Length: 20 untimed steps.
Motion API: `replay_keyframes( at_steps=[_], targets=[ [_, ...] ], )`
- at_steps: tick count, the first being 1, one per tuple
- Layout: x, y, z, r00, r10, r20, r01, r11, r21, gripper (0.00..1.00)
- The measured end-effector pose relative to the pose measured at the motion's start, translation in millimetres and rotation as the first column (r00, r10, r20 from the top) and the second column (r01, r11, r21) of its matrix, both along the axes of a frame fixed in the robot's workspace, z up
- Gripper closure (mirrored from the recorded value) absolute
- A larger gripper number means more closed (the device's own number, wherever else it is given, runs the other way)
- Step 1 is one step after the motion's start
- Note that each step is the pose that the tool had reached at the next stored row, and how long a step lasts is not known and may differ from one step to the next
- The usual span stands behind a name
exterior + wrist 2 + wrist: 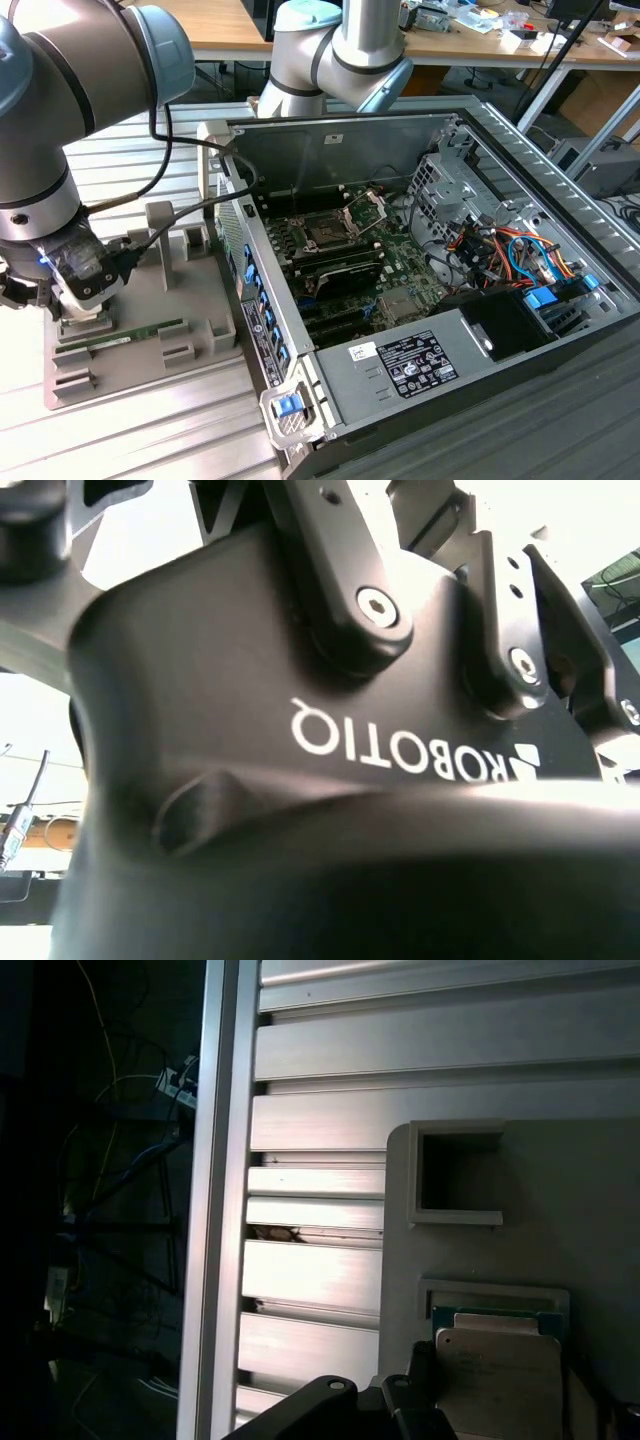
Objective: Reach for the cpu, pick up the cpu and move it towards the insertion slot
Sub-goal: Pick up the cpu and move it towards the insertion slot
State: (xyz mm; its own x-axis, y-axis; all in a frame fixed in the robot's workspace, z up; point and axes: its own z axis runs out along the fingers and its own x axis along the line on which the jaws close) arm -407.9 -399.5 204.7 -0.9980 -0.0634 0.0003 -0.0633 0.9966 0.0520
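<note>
Exterior view's left: the gripper (pixel 82 305) hangs low over the grey holder (pixel 200 345); it is half open. In the first wrist view the cpu (pixel 500 1380) lies in that holder's recess. Toward the exterior view's right, well apart, the insertion slot (pixel 325 232) sits in the open computer case (pixel 330 150).

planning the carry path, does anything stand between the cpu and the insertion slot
Yes. The cpu lies in the grey fixture outside the computer case, and the insertion slot sits inside it. The case's side wall rises between them in the exterior view. Nothing visible lies on the slot itself.
</note>
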Motion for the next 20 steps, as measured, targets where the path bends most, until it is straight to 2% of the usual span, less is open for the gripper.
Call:
replay_keyframes(
  at_steps=[20],
  targets=[
    [0.0, 0.0, 9.8, 1.0, 0.0, 0.0001, 0.0, 1.0, 0.0001, 0.45]
  ],
)
